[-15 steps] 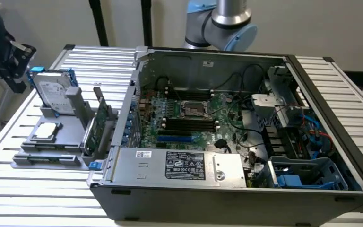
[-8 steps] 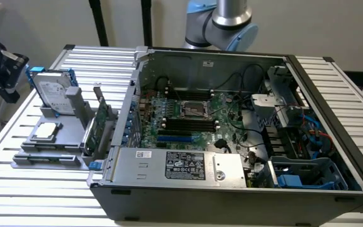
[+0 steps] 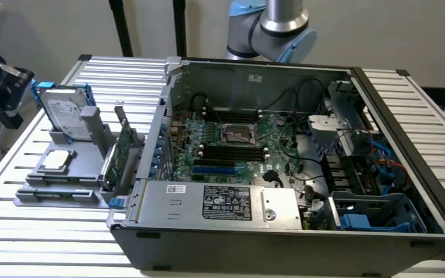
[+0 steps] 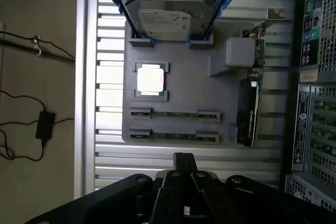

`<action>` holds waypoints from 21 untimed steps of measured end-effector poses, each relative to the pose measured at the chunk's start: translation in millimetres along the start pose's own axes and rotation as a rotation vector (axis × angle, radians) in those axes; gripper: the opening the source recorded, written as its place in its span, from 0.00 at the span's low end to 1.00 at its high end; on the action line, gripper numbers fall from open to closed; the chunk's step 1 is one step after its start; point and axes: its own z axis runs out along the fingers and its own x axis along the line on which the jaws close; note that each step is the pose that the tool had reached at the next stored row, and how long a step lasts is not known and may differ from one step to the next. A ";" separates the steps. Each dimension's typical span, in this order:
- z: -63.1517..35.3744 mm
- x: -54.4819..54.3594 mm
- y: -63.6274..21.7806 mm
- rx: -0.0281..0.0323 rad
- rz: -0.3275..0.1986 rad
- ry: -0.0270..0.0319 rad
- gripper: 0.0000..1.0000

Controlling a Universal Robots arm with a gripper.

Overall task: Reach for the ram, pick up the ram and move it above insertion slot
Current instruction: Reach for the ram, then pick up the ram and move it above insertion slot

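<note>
Your slatted bench (image 3: 37,237) carries the open computer case (image 3: 269,249) and, beside it, a grey fixture (image 4: 189,90) whose slots stand most parts on edge, likely so they can be gripped from above. The ram (image 4: 173,136) sits in the slot nearest the tool (image 4: 182,157). It looks like a thin green strip, edge-on, its ends held in grey holders. The tool hangs apart from it, pinched closed and empty.

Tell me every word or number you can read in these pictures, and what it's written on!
No text can be read for certain.
On the hard drive, a white label: print too small to read.
On the power supply, a black label and a white sticker: too small to read.
On the computer case, stickers: blurred, not readable.
</note>
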 end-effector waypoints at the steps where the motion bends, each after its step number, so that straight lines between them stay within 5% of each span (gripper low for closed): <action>1: 0.0 0.0 0.0 0.0000 -0.015 0.0006 0.11; 21: 1.2 -0.1 0.0 0.0014 -0.379 0.0099 0.11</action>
